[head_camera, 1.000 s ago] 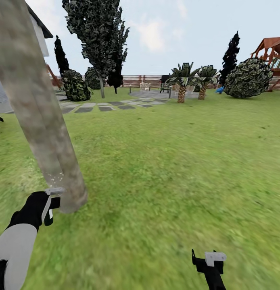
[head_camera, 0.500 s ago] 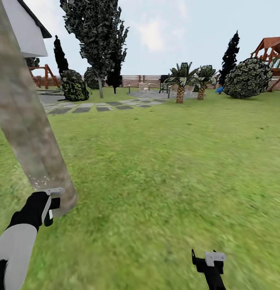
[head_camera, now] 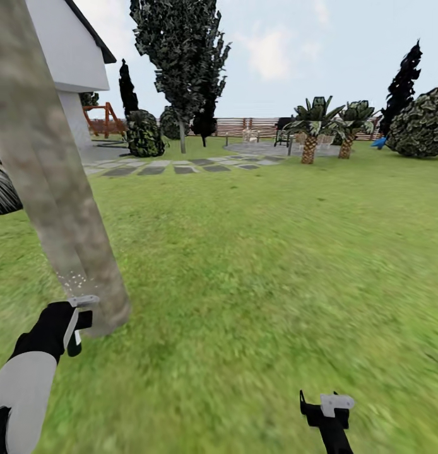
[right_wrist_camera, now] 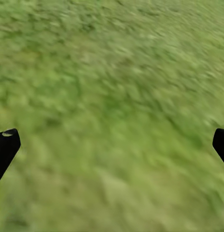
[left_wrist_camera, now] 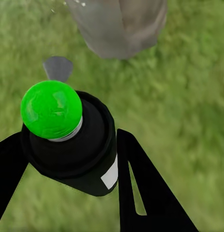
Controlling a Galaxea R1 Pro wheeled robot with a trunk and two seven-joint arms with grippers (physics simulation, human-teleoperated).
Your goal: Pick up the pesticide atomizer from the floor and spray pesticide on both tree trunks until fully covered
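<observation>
The left gripper point(left_wrist_camera: 68, 159) is clamped on the pesticide atomizer point(left_wrist_camera: 68, 140), a black can with a round green cap, its two black fingers point(left_wrist_camera: 141, 188) pressed against the can's sides, and it holds the can just beside the base of the tree trunk point(head_camera: 61, 202). That mottled tan-grey trunk leans up from the lawn point(head_camera: 257, 265), and pale specks of spray point(head_camera: 74, 279) dot the bark just above the atomizer's grey nozzle point(head_camera: 84, 300). The right gripper point(right_wrist_camera: 112, 145) hangs low over bare grass well apart from the trunk, its fingers spread wide and holding nothing.
</observation>
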